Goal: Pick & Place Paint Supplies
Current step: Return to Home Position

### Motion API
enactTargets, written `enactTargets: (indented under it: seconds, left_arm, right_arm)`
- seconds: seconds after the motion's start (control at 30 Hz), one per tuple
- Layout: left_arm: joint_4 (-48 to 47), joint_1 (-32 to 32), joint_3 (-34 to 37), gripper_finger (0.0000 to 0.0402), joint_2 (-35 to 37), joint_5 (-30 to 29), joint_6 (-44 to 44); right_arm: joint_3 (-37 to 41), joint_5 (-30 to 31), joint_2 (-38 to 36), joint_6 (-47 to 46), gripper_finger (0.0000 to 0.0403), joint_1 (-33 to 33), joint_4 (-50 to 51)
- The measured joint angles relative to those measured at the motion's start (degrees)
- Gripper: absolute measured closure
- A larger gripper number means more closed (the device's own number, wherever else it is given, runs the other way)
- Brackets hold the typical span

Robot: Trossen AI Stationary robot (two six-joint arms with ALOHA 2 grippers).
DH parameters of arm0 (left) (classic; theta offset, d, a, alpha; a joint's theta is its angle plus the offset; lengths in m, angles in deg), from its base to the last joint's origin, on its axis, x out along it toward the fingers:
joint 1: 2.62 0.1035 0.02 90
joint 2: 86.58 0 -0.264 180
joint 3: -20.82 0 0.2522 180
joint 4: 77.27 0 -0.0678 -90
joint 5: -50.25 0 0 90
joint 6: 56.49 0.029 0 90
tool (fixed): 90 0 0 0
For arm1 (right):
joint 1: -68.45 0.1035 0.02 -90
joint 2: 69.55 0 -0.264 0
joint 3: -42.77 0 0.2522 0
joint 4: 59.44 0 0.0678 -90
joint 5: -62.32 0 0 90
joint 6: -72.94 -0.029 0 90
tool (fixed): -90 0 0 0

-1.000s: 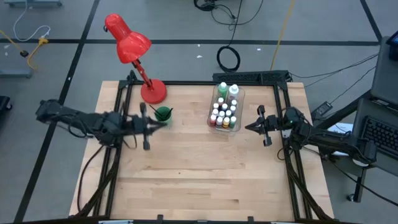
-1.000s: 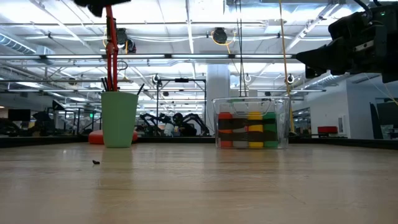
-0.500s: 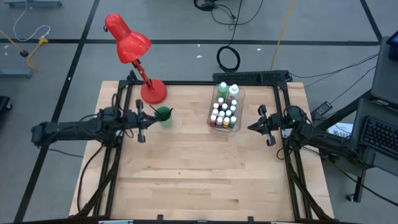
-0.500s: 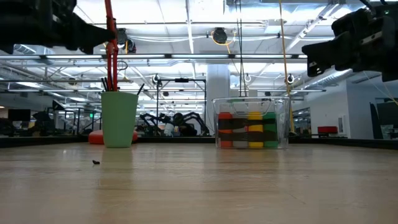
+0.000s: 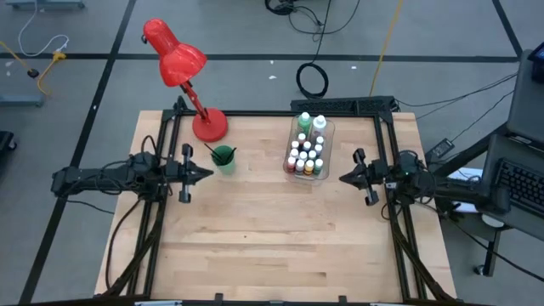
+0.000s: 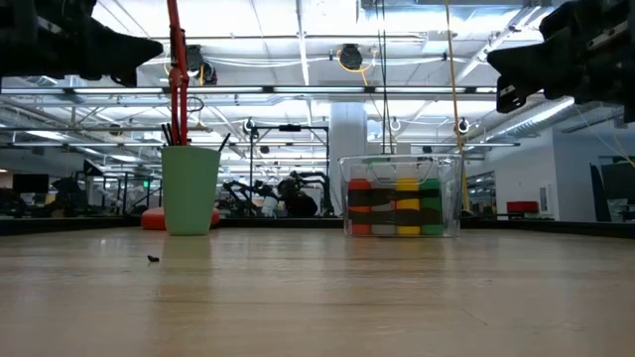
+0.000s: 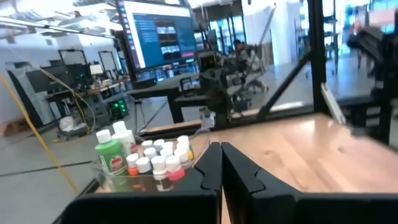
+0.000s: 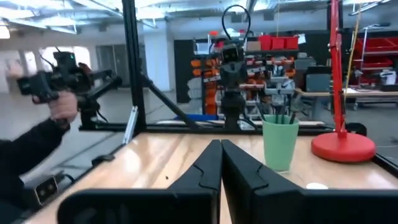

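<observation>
Hovering closed near table (image 5: pixel 272 246) edges, left hand (image 5: pixel 206 172), right hand (image 5: pixel 342 179)

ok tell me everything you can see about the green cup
The cup is plain light green, looks like matte plastic, and tapers slightly toward its base. It stands upright, open top up, on the wooden table, close to the red lamp base and well apart from the bin. Several thin dark brushes stand in it, leaning against the rim and sticking out above it. Nothing else touches it.
</observation>
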Motion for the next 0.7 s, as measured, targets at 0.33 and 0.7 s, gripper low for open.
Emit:
enactTargets:
  seconds: [0.33,0.7]
  left_arm:
    - [-6.8,-3.7,-0.2,0.0401,6.5,-7.0,6.5]
    - [-13.8,4.1,0.1,0.0401,8.8,2.4,9.4]
  right_arm:
    - [-3.3,12.3,-7.8,11.8,0.0403,13.2,17.0]
    - [-0.2,9.5,-16.9,16.9,0.0403,9.0,21.1]
